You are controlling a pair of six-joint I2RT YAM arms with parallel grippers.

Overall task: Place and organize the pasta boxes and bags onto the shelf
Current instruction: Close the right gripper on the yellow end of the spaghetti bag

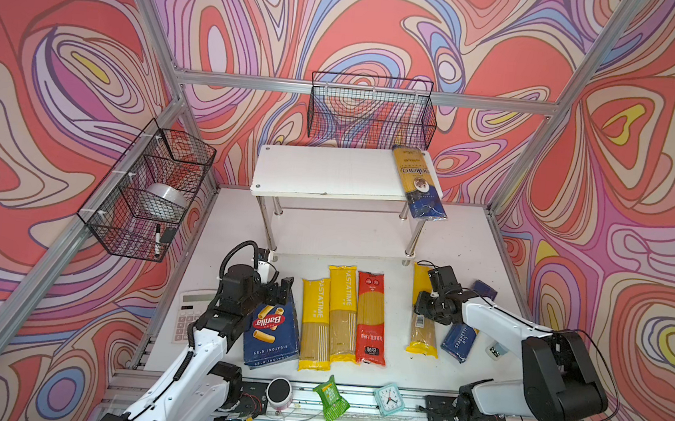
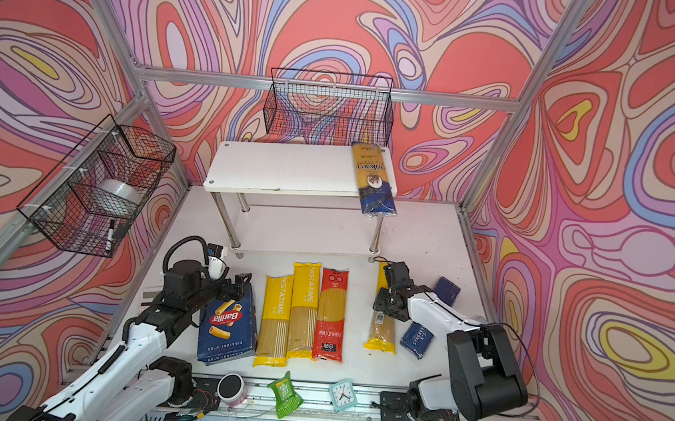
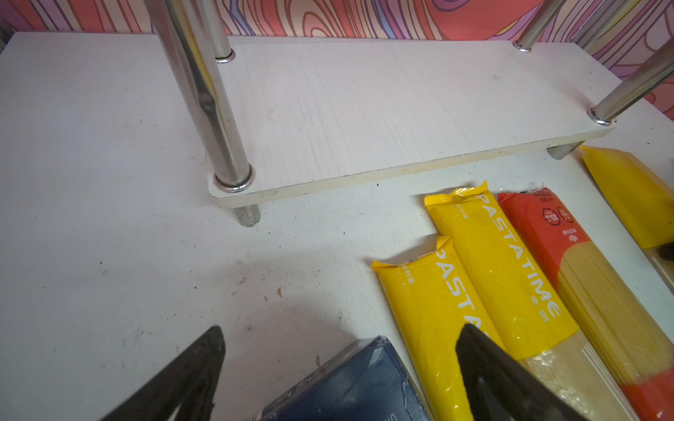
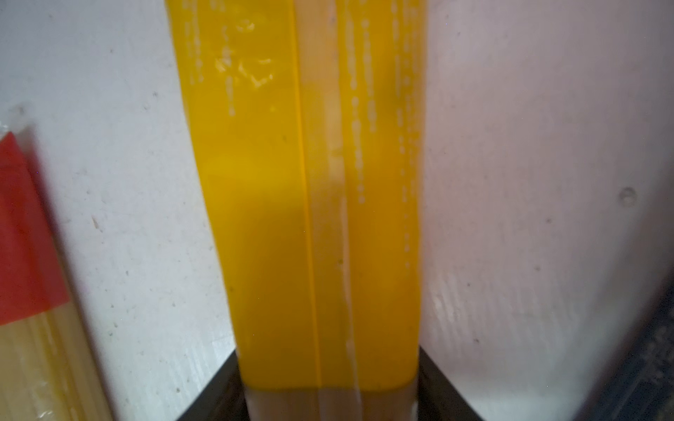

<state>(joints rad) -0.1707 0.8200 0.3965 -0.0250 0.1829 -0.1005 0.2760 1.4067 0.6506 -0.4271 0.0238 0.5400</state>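
White tabletop point(image 4: 510, 182): yellow bag point(image 4: 291, 182) lies between jaws of right gripper point(image 4: 328, 351).

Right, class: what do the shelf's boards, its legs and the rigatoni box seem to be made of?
Shelf boards: probably white laminated wood board, matte, faint grain lines. Legs: polished metal tube, mirror-like reflections. Rigatoni box: printed cardboard, slight sheen, crisp folded edges.

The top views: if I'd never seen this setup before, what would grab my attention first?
The swirling red, pink and purple walls surround everything. On the white shelf at the back, a gold and blue bag overhangs the top board's front edge. Nearer, on the table, the right arm's fingers straddle a lone yellow bag.
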